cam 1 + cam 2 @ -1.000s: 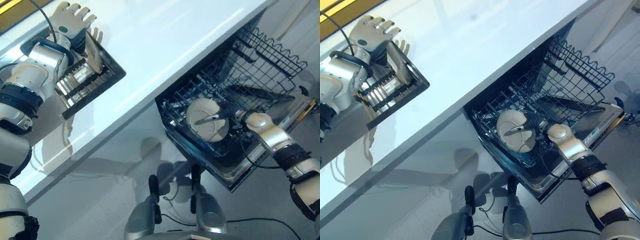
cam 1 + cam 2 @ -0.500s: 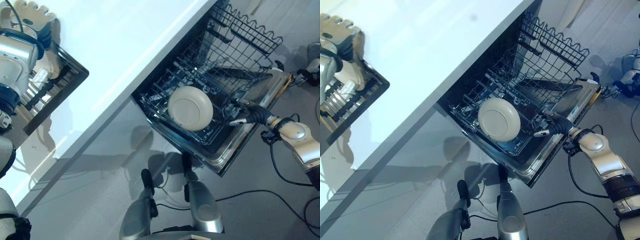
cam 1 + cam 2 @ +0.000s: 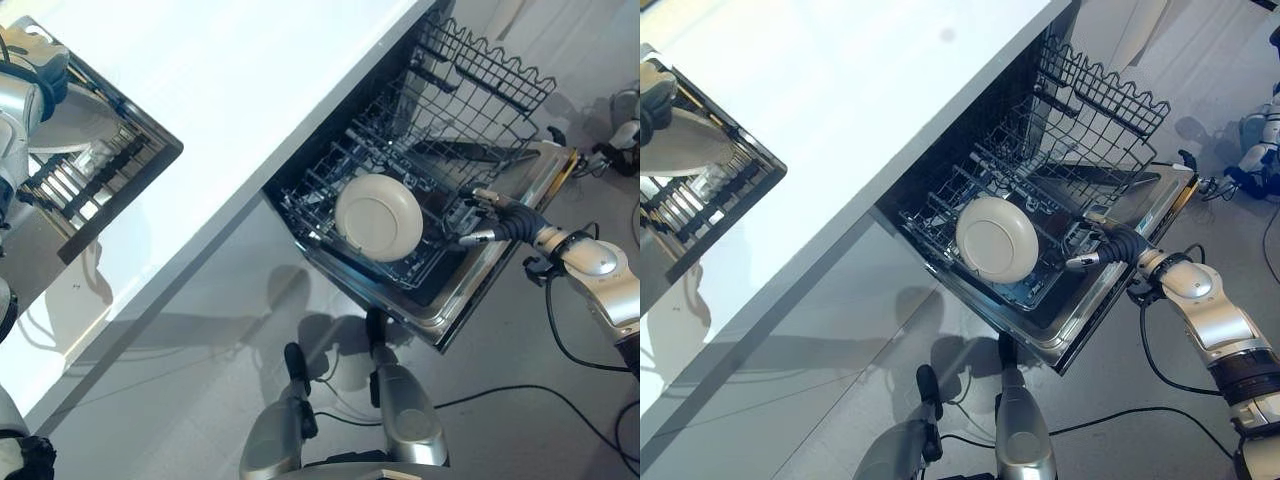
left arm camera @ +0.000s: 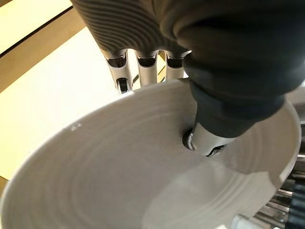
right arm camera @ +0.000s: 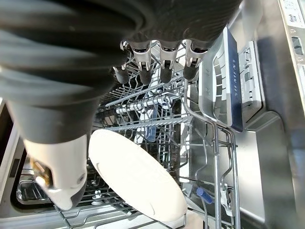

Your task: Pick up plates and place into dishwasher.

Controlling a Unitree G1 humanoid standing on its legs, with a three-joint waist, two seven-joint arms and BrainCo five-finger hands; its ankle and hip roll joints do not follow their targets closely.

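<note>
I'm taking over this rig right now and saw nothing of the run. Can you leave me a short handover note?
Left hand: shut on a white plate, thumb on its face and fingers behind the rim, at the black drying rack on the counter.
Right hand: open, holding nothing, at the front edge of the pulled-out dishwasher rack.
Done: one plate stands in the lower rack.
Left: carry the held plate over and rack it.
</note>
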